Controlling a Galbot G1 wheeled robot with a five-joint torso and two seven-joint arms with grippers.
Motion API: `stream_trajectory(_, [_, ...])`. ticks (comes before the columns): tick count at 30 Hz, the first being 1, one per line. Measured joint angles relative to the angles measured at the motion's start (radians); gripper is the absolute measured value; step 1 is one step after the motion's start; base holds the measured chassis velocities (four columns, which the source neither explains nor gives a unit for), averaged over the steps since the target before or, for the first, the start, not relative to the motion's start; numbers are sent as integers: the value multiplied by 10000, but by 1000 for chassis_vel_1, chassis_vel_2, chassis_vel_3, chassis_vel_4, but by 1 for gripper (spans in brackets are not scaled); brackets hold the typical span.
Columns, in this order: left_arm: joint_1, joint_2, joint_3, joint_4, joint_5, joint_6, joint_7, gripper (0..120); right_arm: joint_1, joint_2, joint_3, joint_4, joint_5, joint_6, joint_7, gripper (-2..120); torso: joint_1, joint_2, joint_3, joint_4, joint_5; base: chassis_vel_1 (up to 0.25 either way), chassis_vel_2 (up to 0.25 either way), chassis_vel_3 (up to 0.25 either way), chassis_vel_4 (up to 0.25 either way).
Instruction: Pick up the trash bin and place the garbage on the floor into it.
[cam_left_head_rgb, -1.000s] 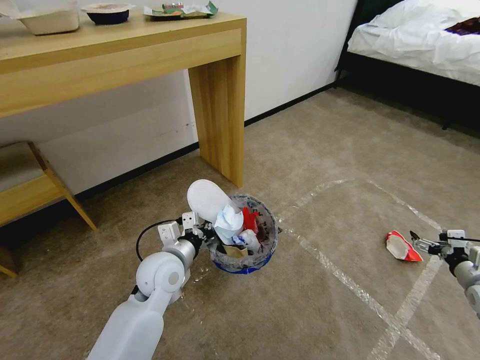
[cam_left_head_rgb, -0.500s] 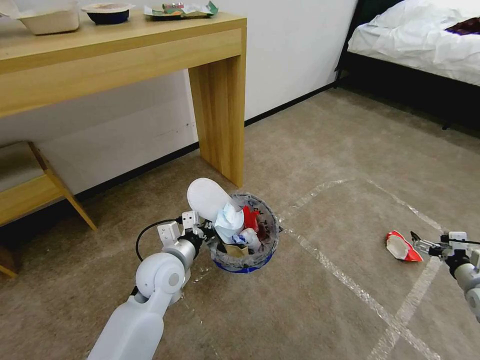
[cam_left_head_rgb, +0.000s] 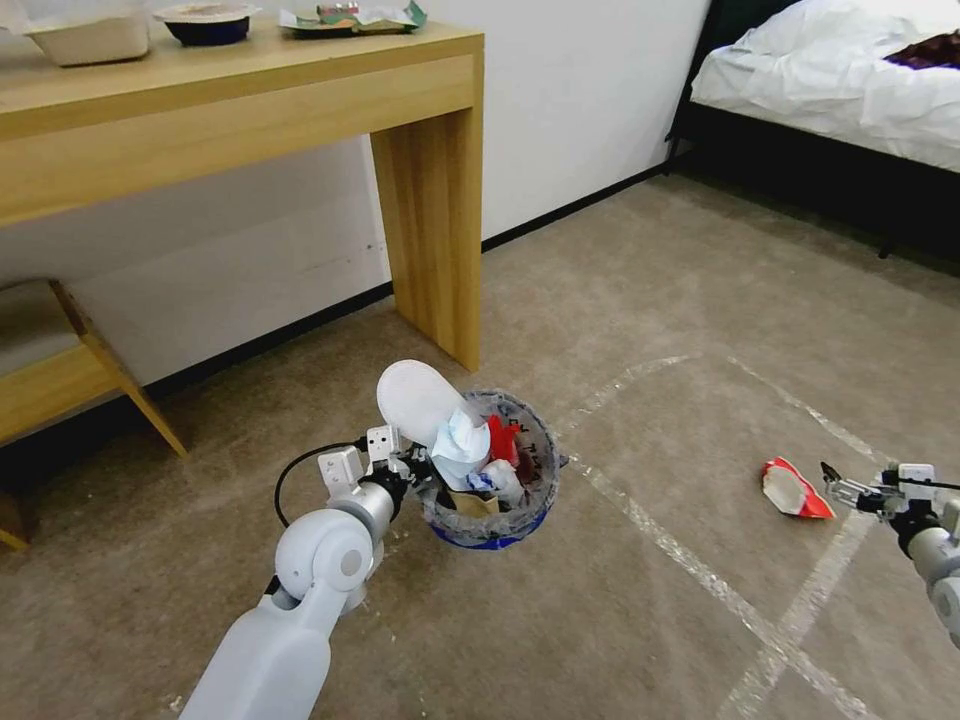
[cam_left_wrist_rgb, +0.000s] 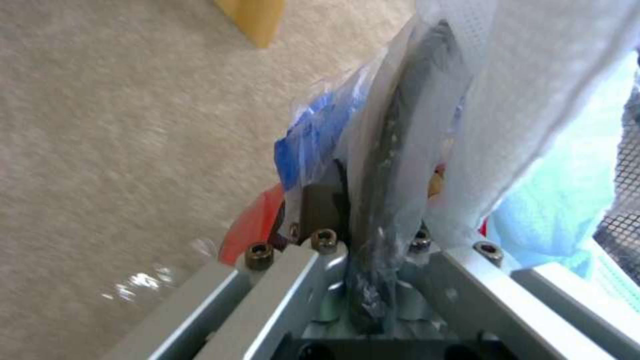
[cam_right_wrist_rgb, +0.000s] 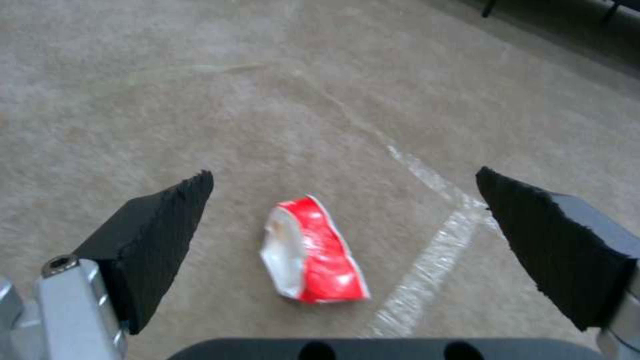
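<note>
Just ahead of my right gripper (cam_right_wrist_rgb: 343, 210), jaws spread wide and empty, the red wrapper (cam_right_wrist_rgb: 313, 252) lies flat on the carpet (cam_left_head_rgb: 700, 250) — centred between the pads, long axis running away from me, beside a tape line (cam_right_wrist_rgb: 427, 260). Open floor surrounds it. Farther left, my left gripper (cam_left_head_rgb: 412, 468) clamps the trash bin (cam_left_head_rgb: 492, 470) rim — already heaped.

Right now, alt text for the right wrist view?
The open right gripper hangs over beige carpet, its black jaws spread wide either side of a crushed red-and-white wrapper lying on the floor beside a strip of clear tape.
</note>
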Motion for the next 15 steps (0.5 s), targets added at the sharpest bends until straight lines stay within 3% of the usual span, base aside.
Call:
stream_trajectory(5, [49, -16, 0, -2, 34, -16, 10, 1, -14, 47, -9, -12, 0, 26, -49, 100, 0, -3, -1, -5, 3, -91, -171, 87, 123])
stream_trajectory(15, [-3, -22, 4, 70, 67, -23, -12, 1, -24, 87, -20, -55, -17, 120, -53, 100, 0, -6, -1, 5, -1, 3, 23, -4, -15])
